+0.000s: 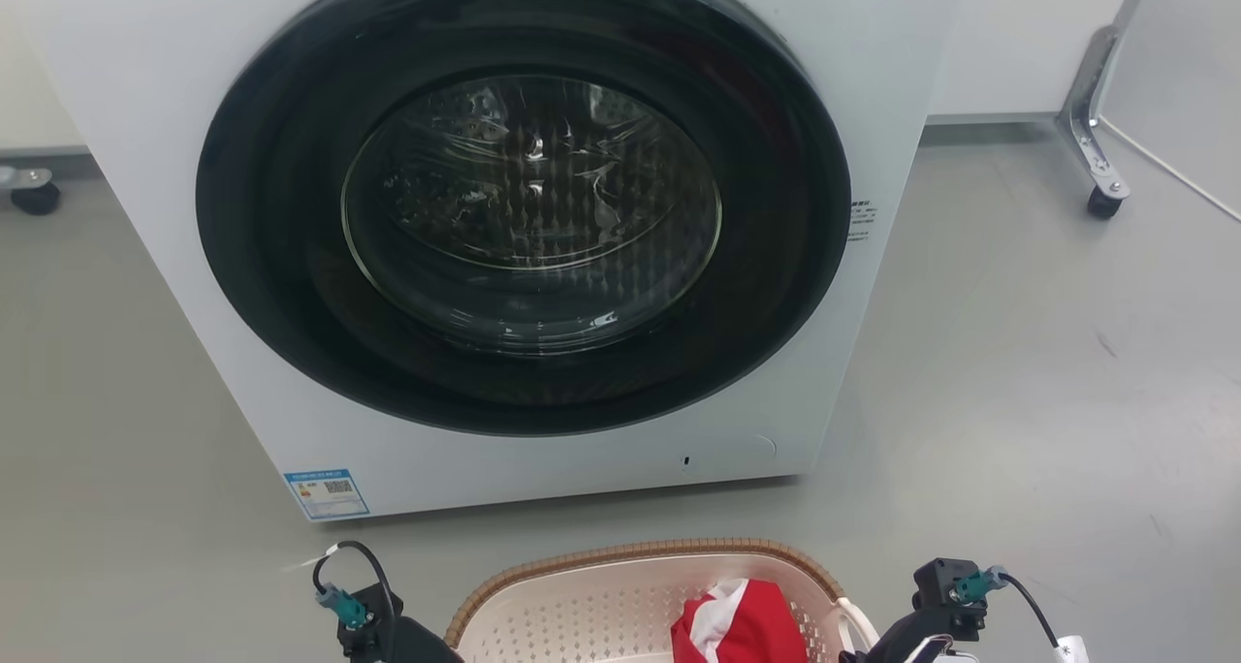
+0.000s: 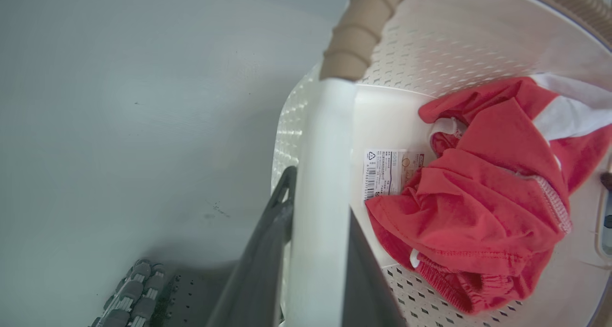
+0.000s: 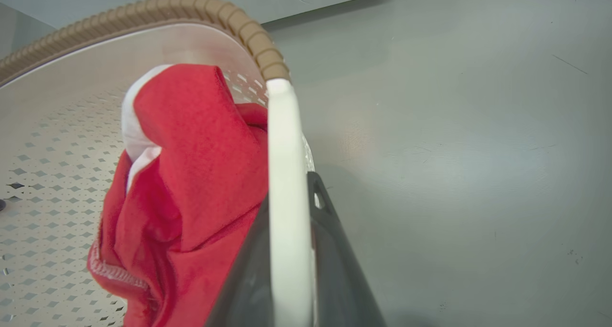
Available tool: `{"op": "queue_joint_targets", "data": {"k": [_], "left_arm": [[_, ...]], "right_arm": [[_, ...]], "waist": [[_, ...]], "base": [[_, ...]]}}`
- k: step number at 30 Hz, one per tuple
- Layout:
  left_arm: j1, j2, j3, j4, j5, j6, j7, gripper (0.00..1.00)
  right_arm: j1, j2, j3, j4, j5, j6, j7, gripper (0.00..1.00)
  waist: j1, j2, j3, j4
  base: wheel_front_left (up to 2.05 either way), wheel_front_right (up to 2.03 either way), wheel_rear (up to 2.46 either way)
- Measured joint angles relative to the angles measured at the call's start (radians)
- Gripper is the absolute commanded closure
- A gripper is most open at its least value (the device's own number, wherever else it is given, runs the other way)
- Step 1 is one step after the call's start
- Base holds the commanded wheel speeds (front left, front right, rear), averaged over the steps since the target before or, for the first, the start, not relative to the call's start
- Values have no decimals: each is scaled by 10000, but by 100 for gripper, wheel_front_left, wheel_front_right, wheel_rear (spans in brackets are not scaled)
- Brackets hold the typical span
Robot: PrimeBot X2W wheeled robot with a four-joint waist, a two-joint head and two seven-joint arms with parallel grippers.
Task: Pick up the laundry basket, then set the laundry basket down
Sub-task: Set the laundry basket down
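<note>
- Head view: the laundry basket (image 1: 572,610) is at the bottom centre, before the washing machine (image 1: 524,217) and directly between the two arms. Its long axis runs side to side, with one end toward each arm.
- Left wrist view: the left hand (image 2: 319,193) is pressed onto the white left handle (image 2: 327,121), with a dark finger on either side of the bar.
- Right wrist view: the right hand (image 3: 289,193) pinches the white right handle (image 3: 282,126) the same way.
- Neither arm is nearer, as each is touching its own end.
- A red garment (image 2: 478,202) lies inside, toward the right end.
- Whether the base rests on the floor (image 1: 1018,372) I cannot tell. The coming move probably needs both arms level together, or the basket tips.
</note>
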Motion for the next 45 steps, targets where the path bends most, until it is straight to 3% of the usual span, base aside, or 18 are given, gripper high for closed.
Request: {"op": "queue_joint_targets", "data": {"k": [17,45], "left_arm": [[-379,35,-387,-554,-234,297,-941,100],[-2467,96,-510,-840,238,380,-2861,100]], "right_arm": [[-601,-102,-6,-35,-15,0,-614,100],[-2726,-291,-63,-399,-192,-171,-1939,100]], "waist": [[1,1,1369,109],[2,2,5324,188]], "base": [[0,0,0],[0,0,0]]}}
